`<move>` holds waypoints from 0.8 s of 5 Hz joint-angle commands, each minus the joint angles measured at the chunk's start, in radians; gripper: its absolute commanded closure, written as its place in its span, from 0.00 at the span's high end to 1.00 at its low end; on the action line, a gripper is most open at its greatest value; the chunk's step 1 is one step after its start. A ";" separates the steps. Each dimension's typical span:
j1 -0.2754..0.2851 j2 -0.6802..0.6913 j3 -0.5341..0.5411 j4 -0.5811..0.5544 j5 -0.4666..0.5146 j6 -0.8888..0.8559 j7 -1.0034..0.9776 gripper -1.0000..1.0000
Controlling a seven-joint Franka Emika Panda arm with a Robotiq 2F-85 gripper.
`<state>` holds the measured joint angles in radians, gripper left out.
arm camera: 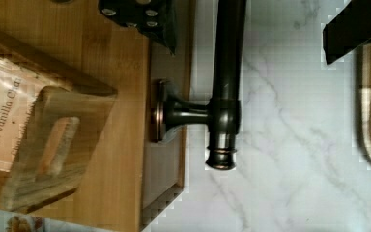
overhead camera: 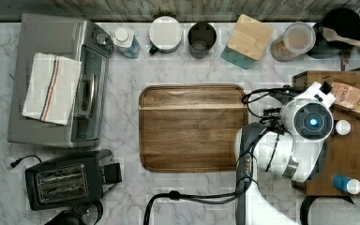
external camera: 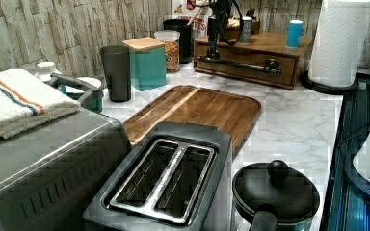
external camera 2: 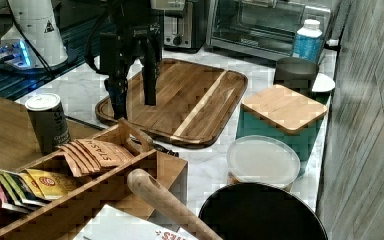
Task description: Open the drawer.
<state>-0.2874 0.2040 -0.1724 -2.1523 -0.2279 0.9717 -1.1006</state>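
Marble counter, stone-tile wall behind. Drawer [external camera: 243, 62] sits under the wooden organiser at the left view's far right, apparently not yet pulled out. Bar handle [arm camera: 224, 82] lies below the gripper [external camera 2: 135, 102], jaws spread, not clamped. Grasp and pull remain. Cutting board [overhead camera: 192, 126] nearby.

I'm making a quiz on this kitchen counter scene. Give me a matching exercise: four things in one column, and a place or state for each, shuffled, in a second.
Things:
1. drawer
2. striped towel
3. cutting board
4. wooden spoon

Places or states:
A. lying on the toaster oven
B. bare, mid-counter
C. shut
D. resting across the black pot

Pairs: 1-C, 2-A, 3-B, 4-D
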 commanded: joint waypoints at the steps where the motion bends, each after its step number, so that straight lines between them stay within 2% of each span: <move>1: 0.014 -0.030 -0.033 -0.150 0.078 0.078 0.151 1.00; 2: -0.004 -0.004 -0.039 -0.171 0.121 0.116 0.086 1.00; 4: -0.073 0.068 -0.030 -0.174 0.115 0.242 -0.069 1.00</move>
<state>-0.3103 0.2678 -0.1738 -2.2949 -0.1135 1.2129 -1.0713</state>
